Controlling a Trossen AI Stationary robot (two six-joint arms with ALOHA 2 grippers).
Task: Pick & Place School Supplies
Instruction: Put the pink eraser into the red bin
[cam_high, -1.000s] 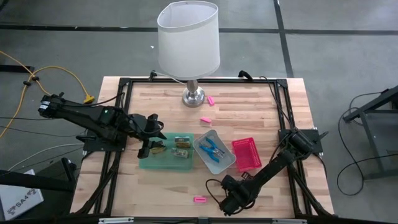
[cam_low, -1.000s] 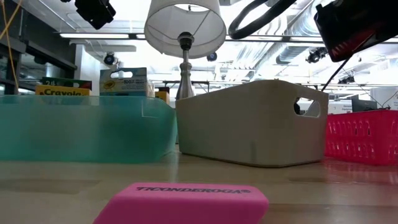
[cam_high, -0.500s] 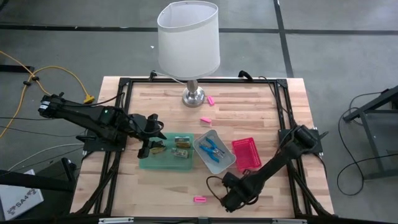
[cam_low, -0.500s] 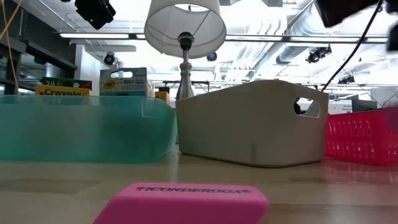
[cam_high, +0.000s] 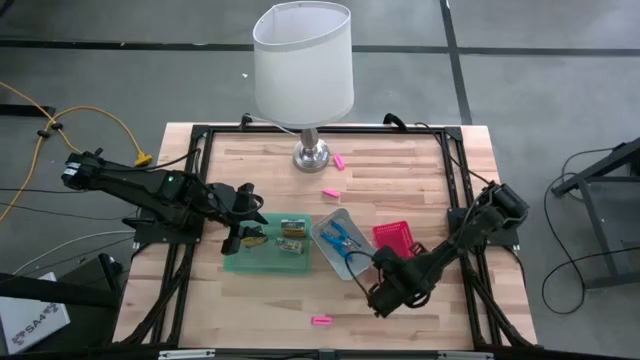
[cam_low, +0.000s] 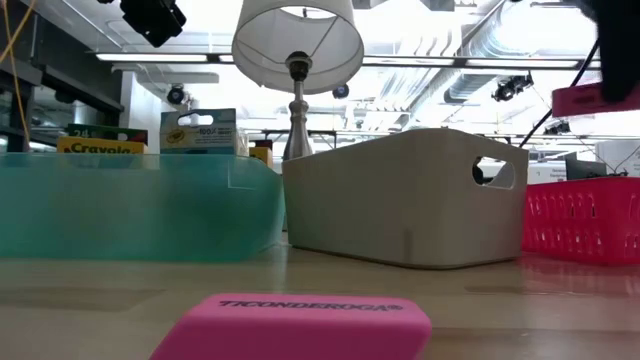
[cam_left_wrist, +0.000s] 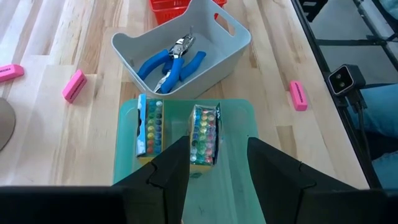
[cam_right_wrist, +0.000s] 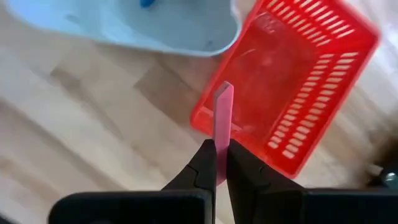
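Four pink erasers show: two (cam_high: 339, 160) (cam_high: 330, 193) near the lamp (cam_high: 303, 65), one (cam_high: 320, 320) at the table's front edge, and one (cam_right_wrist: 222, 118) pinched upright in the right gripper (cam_right_wrist: 216, 163) above the pink basket (cam_right_wrist: 323, 74). Two blue pliers (cam_left_wrist: 171, 59) lie in the grey tray (cam_left_wrist: 227, 56). Three crayon packs sit in the green tray (cam_high: 262, 264); the left gripper (cam_left_wrist: 217, 163), fingers spread, hovers over one (cam_left_wrist: 204, 134).
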